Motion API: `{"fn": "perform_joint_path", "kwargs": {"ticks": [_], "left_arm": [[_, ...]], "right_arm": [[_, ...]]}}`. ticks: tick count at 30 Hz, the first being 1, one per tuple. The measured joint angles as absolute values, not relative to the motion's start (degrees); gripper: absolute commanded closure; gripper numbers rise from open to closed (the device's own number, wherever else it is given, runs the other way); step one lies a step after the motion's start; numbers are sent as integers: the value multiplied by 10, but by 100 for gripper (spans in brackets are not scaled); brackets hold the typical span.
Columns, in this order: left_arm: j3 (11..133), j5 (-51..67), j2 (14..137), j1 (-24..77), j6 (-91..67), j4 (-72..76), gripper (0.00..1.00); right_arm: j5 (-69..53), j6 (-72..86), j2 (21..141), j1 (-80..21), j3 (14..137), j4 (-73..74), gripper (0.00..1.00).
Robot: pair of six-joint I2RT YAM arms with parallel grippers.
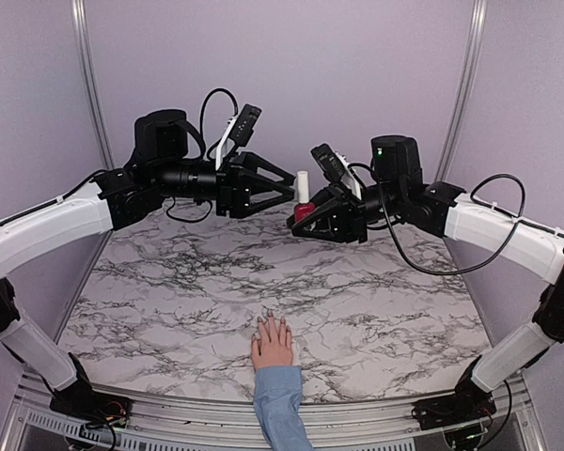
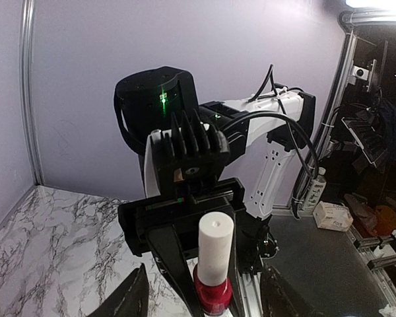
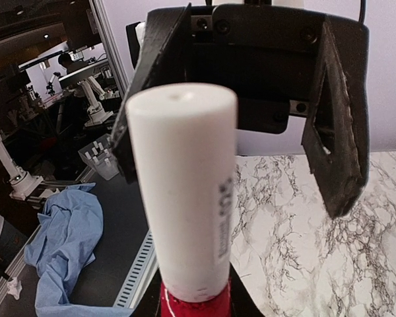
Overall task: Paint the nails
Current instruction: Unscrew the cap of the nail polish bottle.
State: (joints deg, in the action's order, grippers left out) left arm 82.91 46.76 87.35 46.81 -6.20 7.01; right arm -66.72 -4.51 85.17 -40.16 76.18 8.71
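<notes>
A pale pink hand [image 1: 273,344] with a light blue sleeve [image 1: 280,406] lies flat at the table's near edge. Its nails [image 1: 268,322] are too small to tell their colour. Both arms are raised at the back. My right gripper [image 1: 307,222] [image 3: 195,310] is shut on a dark red polish bottle [image 1: 304,211] [image 2: 213,295] [image 3: 197,306], whose white cap [image 1: 303,185] [image 2: 215,247] [image 3: 185,191] points up. My left gripper [image 1: 289,188] [image 2: 204,271] is open, its fingers [image 3: 335,132] straddling the cap's line without touching it.
The marble tabletop [image 1: 169,301] spreads between the arms and the hand. Purple walls close in the back and sides. Cables [image 1: 423,263] hang from the right arm. Off the table lie a blue cloth [image 3: 66,244] and a workshop bench.
</notes>
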Motion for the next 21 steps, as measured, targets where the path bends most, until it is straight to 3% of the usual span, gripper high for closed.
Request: {"fn": "perform_joint_path", "kwargs": {"ticks": [13,21], "left_arm": [[842,489,882,481,-64,74,51],[862,491,901,486,-71,78,72]], "right_arm": [[-688,-43,863,-406,775,97,100],[-691,-43,868,-407,779,100,100]]}}
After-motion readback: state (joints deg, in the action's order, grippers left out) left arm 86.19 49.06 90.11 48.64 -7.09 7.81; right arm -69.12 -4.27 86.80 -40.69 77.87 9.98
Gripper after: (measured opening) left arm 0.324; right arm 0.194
